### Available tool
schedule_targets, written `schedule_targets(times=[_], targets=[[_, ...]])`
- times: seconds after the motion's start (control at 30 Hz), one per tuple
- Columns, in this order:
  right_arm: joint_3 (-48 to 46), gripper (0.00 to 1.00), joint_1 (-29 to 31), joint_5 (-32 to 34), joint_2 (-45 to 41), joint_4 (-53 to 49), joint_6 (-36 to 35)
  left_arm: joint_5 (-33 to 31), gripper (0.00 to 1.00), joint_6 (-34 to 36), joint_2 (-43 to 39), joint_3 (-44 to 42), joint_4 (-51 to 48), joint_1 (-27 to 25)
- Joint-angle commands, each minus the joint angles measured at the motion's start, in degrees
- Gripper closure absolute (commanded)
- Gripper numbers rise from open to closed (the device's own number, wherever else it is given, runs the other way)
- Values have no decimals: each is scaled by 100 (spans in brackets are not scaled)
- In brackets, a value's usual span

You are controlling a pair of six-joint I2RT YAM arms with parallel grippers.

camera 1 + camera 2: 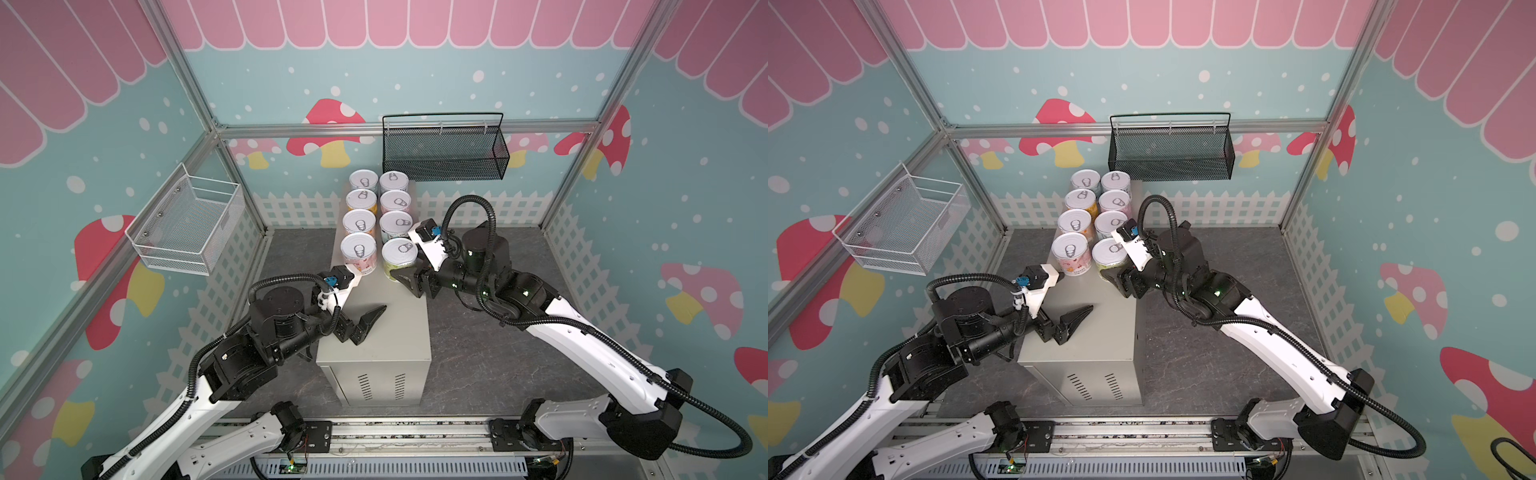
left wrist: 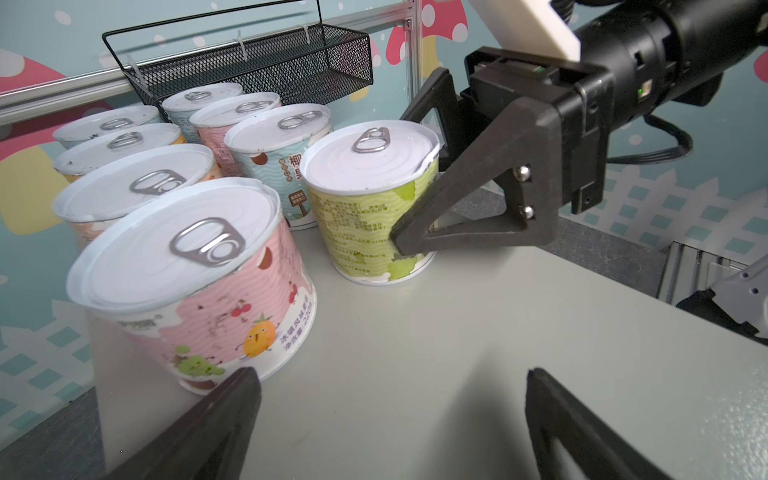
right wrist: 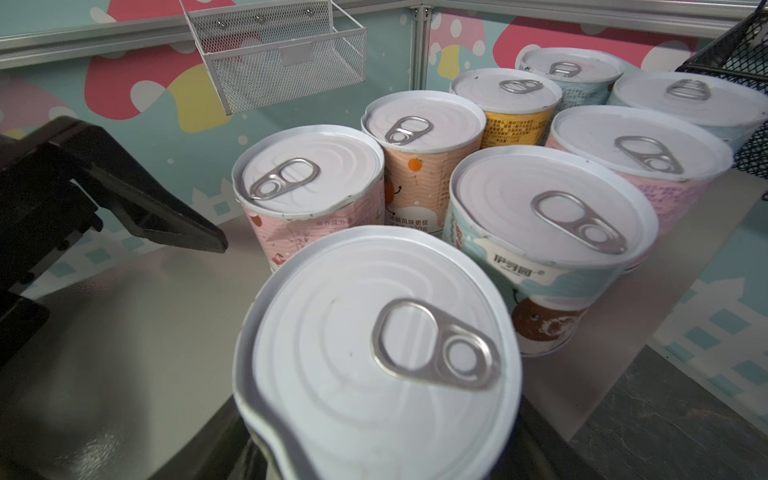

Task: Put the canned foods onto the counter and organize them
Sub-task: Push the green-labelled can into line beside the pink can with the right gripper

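Several canned foods stand in two rows on the far half of the beige counter. The green can is nearest in the right row and rests on the countertop. My right gripper is shut on the green can, one finger on each side. In the right wrist view its white lid fills the space between my fingers and its rim is dented. The pink can stands beside it. My left gripper is open and empty above the bare countertop, just short of the pink can.
A black mesh basket hangs on the back rail just beyond the far cans. A white wire basket hangs on the left wall. Dark floor surrounds the counter. My two grippers are close together over the counter's middle.
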Motion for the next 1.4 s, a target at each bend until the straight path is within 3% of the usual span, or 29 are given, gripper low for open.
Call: schedule_targets(times=[0.0, 1.37], targets=[[-34, 31, 37, 61, 98, 91, 23, 50, 0, 95, -76, 1, -98, 38], [-158, 29, 17, 417, 195, 307, 93, 21, 1, 106, -146, -13, -87, 38]])
